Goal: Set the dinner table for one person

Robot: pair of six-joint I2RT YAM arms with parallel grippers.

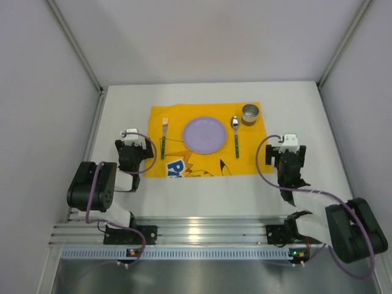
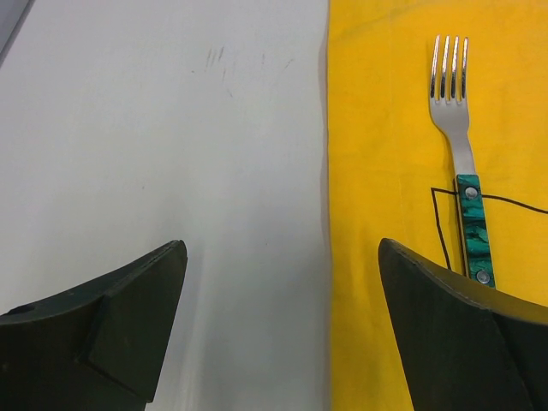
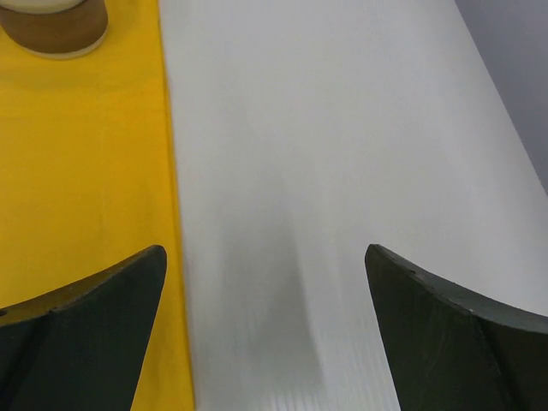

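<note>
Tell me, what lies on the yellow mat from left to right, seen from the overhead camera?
fork → plate → spoon → cup

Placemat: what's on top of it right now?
On the yellow placemat lie a fork, a purple plate, a spoon and a small cup at its far right corner. Any print under the plate is covered, as is the dinner table beneath the mat.
</note>
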